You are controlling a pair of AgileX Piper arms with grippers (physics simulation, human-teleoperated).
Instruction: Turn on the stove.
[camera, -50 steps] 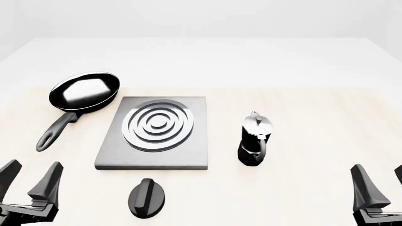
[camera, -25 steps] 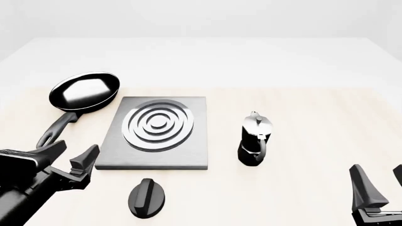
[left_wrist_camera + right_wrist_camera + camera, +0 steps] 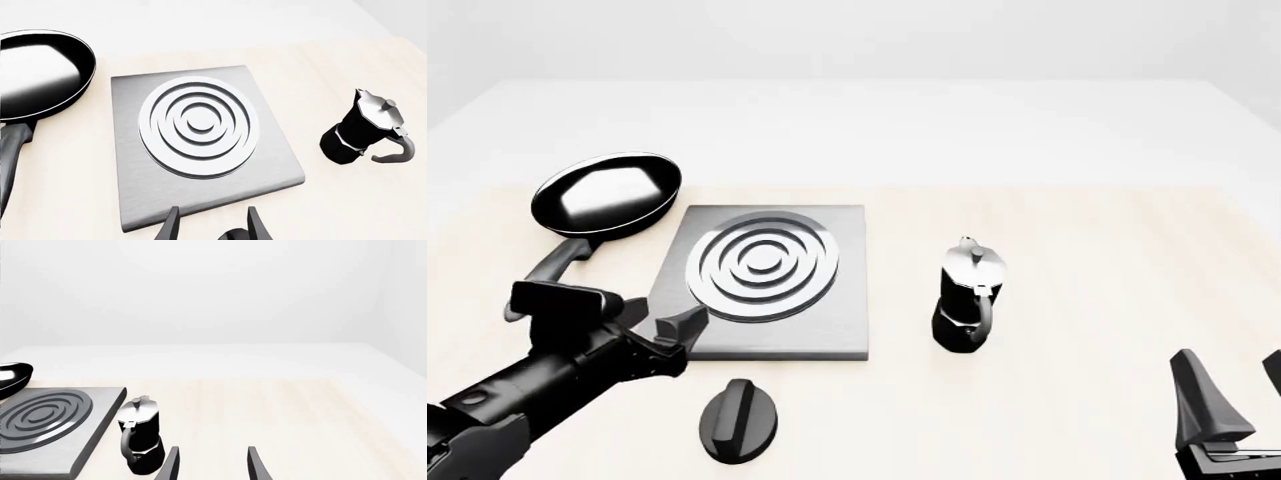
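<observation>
The stove is a flat grey metal slab with silver burner rings in the middle of the table. Its black ridged knob lies on the table just in front of it. My left gripper is open and empty over the stove's near left corner, up and left of the knob. In the left wrist view the stove fills the middle. The knob just shows between the open fingers. My right gripper is open and empty at the near right, far from the knob.
A black frying pan lies at the back left of the stove, its handle pointing toward my left arm. A black-and-silver moka pot stands right of the stove; it also shows in the right wrist view.
My left arm has swung forward and to the right, from the near left corner to the stove's near left corner, closer to the knob. The right arm has not moved.
</observation>
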